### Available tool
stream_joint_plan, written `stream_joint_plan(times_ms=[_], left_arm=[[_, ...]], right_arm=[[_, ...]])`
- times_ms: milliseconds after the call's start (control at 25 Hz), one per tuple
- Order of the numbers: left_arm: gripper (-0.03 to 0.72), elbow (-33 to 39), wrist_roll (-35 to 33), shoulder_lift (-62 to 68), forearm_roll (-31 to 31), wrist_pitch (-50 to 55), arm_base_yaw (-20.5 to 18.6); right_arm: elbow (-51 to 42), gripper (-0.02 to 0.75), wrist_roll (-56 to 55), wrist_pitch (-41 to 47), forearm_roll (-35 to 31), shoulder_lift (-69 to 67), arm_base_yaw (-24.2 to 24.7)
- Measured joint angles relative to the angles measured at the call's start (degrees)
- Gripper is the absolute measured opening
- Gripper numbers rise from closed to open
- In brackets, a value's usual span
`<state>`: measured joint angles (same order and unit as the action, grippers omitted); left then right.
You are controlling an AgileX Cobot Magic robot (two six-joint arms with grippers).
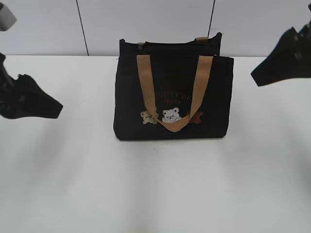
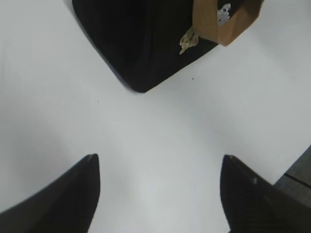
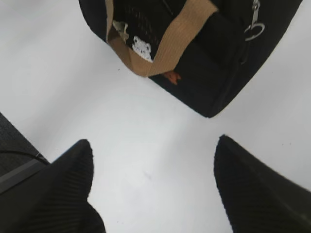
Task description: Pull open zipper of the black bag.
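A: Can you read anything on the black bag (image 1: 172, 97)?

B: Only partly. Faint tan lettering runs across its front (image 1: 171, 97) above the bears; it is too dim and partly covered by the handle to make out, so I won't spell it. Below it sit three cartoon bears (image 1: 171, 115): a tan one, a white one and a reddish-brown one.

A: Where is the bag?

B: Upright on the white table (image 1: 155, 184), around 12 o'clock from the near table edge, at the centre toward the wall. One tan webbing handle (image 1: 174, 92) hangs down over the front in a loop that reaches the bears. What is inside the bag cannot be seen from any view.

A: And the zipper?

B: In the right wrist view the silver pull tab and ring (image 3: 254, 26) hang at the bag's end, at about 1 o'clock in that picture. The zip line itself is dark on dark and hard to trace.

A: The grippers?

B: The left gripper (image 2: 158, 194) has its jaws spread wide over bare table, holding nothing; the bag's corner lies at 12 o'clock from it, well apart. The right gripper (image 3: 153, 189) is likewise spread wide with nothing between its jaws, the bag ahead at 12 to 1 o'clock, not touching.
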<state>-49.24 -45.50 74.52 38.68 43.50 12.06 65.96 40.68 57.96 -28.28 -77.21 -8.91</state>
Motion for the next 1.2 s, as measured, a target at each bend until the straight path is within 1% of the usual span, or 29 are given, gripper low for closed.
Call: stream_joint_plan(times_ms=[280, 440, 600, 760, 960, 1200], left_arm=[[0.577, 5.9, 13.0, -16.2, -8.6, 3.9, 0.0], [0.577, 8.5, 21.0, -26.5, -14.3, 5.9, 0.0], [0.577, 11.4, 27.3, -37.1, -18.5, 8.0, 0.0], [0.576, 13.7, 33.2, -46.2, -23.0, 11.6, 0.0], [0.576, 14.4, 37.9, -56.4, -29.6, 17.2, 0.0], [0.576, 17.2, 39.5, -65.3, -30.4, 18.8, 0.0]], right_arm=[[-12.4, 0.585, -3.7, -1.6, 0.2, 15.0, 0.0], [-19.2, 0.585, -7.2, -2.9, 0.2, 24.7, 0.0], [-25.4, 0.585, -12.2, -3.4, 1.4, 36.6, 0.0], [-30.1, 0.577, -17.5, -2.6, 6.4, 46.5, -0.1], [-33.5, 0.568, -22.8, 2.4, 13.9, 59.1, -0.1], [-38.5, 0.567, -28.1, 5.3, 20.0, 70.0, -0.1]])
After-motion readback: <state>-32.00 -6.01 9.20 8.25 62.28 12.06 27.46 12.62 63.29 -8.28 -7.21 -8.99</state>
